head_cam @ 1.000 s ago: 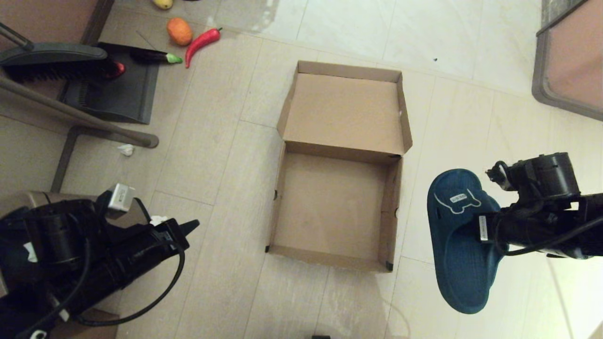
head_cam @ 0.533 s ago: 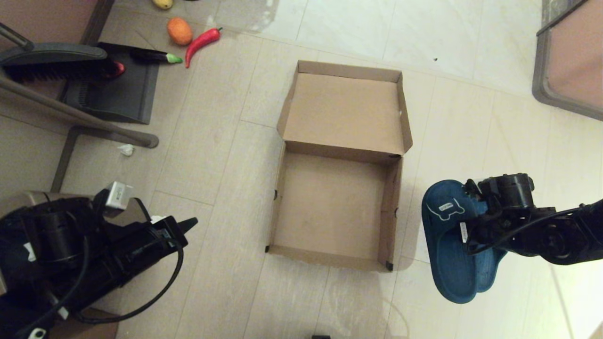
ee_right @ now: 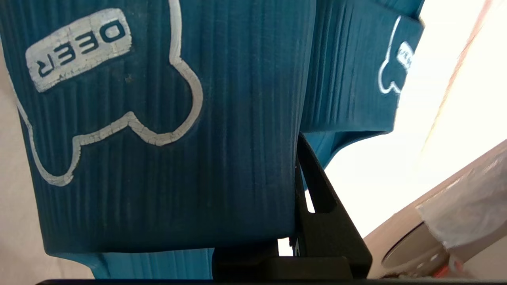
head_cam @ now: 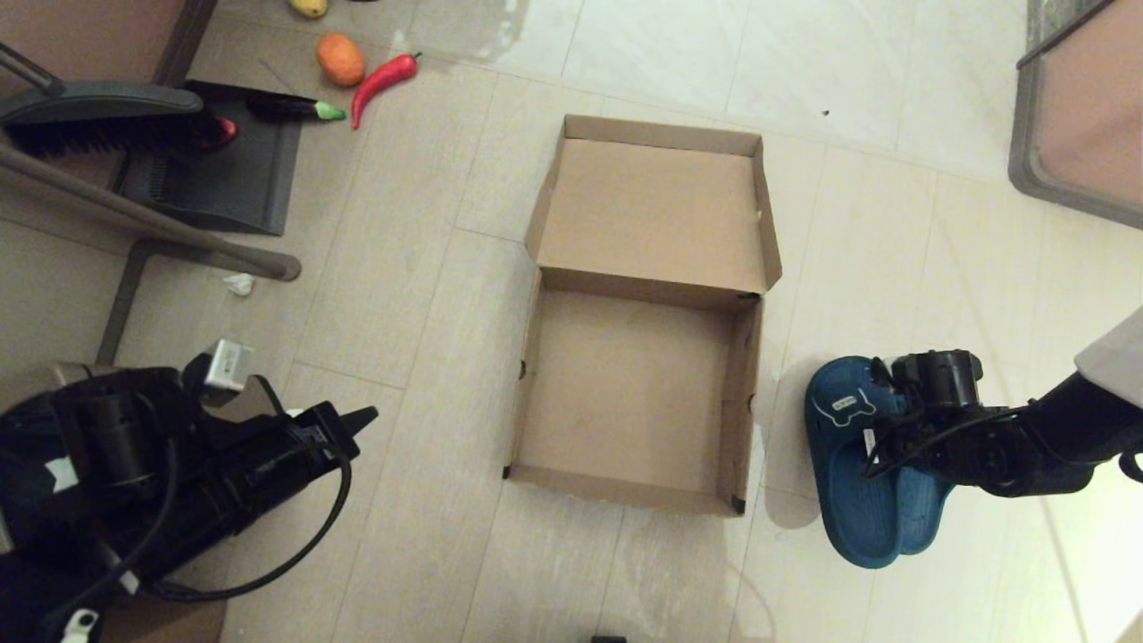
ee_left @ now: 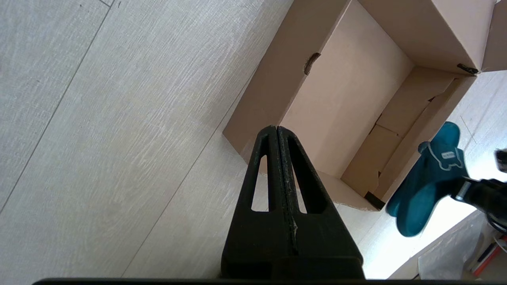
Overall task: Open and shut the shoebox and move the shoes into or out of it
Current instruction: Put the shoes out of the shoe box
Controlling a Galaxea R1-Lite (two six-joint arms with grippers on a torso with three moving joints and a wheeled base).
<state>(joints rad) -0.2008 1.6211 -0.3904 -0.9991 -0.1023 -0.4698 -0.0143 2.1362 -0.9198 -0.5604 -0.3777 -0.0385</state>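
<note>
The shoebox [head_cam: 533,393] stands open and empty in the middle of the floor, its lid [head_cam: 652,214] folded back away from me. Its outer wall [ee_left: 257,107] also shows in the left wrist view. Right of the box, my right gripper [head_cam: 880,438] is shut on the strap of a teal slipper [head_cam: 839,429], a little above the floor. One finger [ee_right: 317,190] lies outside the strap [ee_right: 138,158]; the other is hidden under it. The second slipper [ee_right: 356,79] lies right beside it, partly underneath [head_cam: 924,522]. My left gripper [ee_left: 276,128] is shut and empty, left of the box [head_cam: 362,417].
A dustpan [head_cam: 214,170] and brush [head_cam: 98,116] lie at the back left with a metal frame leg [head_cam: 152,223]. Toy vegetables, an orange [head_cam: 340,59], a red chili [head_cam: 382,80] and an eggplant [head_cam: 290,107], lie beyond. A framed panel [head_cam: 1072,116] stands back right.
My right arm has come down with the slipper, from well above the floor to a little above it beside the box's right wall, next to the second slipper. The left arm has barely moved.
</note>
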